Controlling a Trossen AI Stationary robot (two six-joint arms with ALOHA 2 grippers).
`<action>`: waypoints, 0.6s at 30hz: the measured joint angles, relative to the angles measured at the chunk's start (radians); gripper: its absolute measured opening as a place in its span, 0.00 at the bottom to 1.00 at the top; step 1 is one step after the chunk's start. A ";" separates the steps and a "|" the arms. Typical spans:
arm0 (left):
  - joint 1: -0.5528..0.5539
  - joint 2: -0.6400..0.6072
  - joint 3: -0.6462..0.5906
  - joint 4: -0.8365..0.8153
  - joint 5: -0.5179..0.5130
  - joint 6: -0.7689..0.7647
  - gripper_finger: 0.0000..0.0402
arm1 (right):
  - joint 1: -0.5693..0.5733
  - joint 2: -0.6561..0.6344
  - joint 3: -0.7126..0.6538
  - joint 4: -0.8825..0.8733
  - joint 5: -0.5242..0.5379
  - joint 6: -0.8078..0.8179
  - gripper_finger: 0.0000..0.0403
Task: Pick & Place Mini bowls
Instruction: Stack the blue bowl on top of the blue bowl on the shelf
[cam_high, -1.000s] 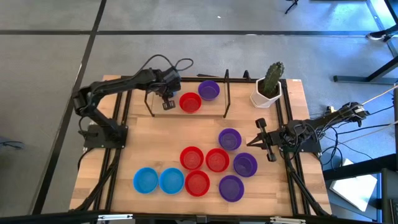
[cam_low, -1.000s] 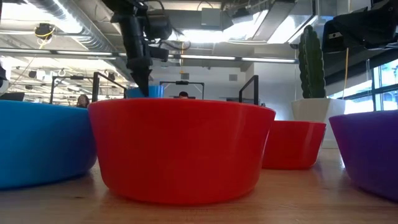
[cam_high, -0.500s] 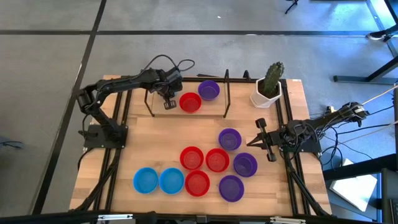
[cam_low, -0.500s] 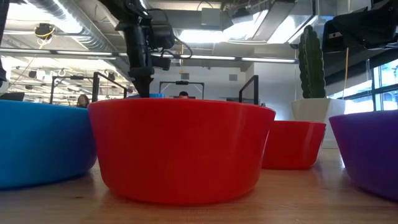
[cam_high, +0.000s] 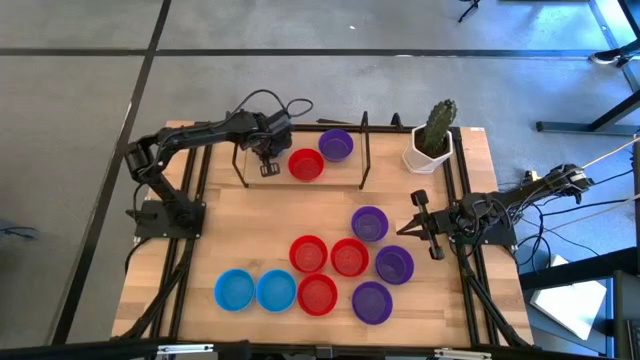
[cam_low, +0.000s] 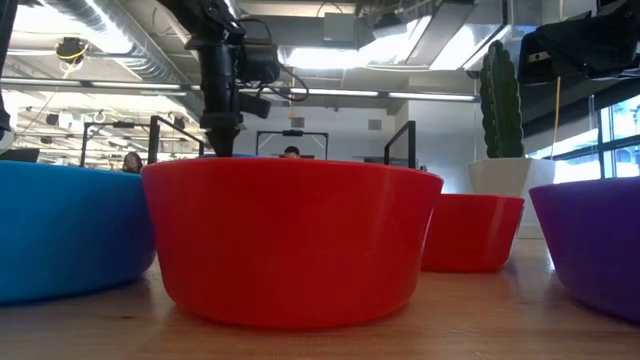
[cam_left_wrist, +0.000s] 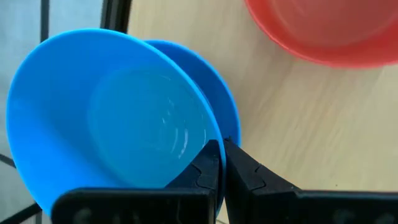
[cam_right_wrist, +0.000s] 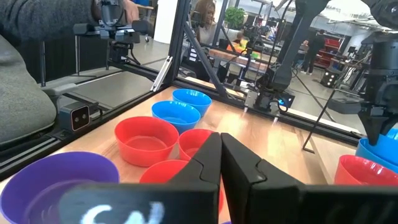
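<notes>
My left gripper is at the table's far side, shut on a blue mini bowl. A second blue rim shows close behind the held bowl. In the high view the gripper hides both. A red bowl and a purple bowl sit on the wood to its right. Near the front, on their bases, stand two blue bowls, three red bowls and three purple bowls. My right gripper waits shut and level at the right side. My left gripper pinches the blue bowl's rim, one finger inside the wall and the other outside. The fingers come from above and point steeply down. The bowl hangs tilted, its hollow turned toward the wrist. I cannot tell whether it touches the blue rim behind it.
A white pot with a green cactus stands at the far right corner. Thin black frames rise on either side of the far bowls. Bare wood lies left of the middle. A person's grey sleeve shows beyond the table.
My left gripper has sunk a little with the blue bowl. In the low view the bowl has dropped almost out of sight behind the front red bowl's rim. My right arm has kept still.
</notes>
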 joint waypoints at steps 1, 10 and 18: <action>0.000 0.000 0.000 -0.004 0.003 0.000 0.01 | 0.000 0.000 0.000 0.000 0.000 0.000 0.02; -0.007 0.000 0.000 -0.004 0.056 0.002 0.01 | 0.000 0.000 0.000 0.000 0.000 0.000 0.02; -0.006 0.000 0.000 -0.005 0.079 0.001 0.04 | 0.000 0.000 0.000 0.000 0.000 0.000 0.02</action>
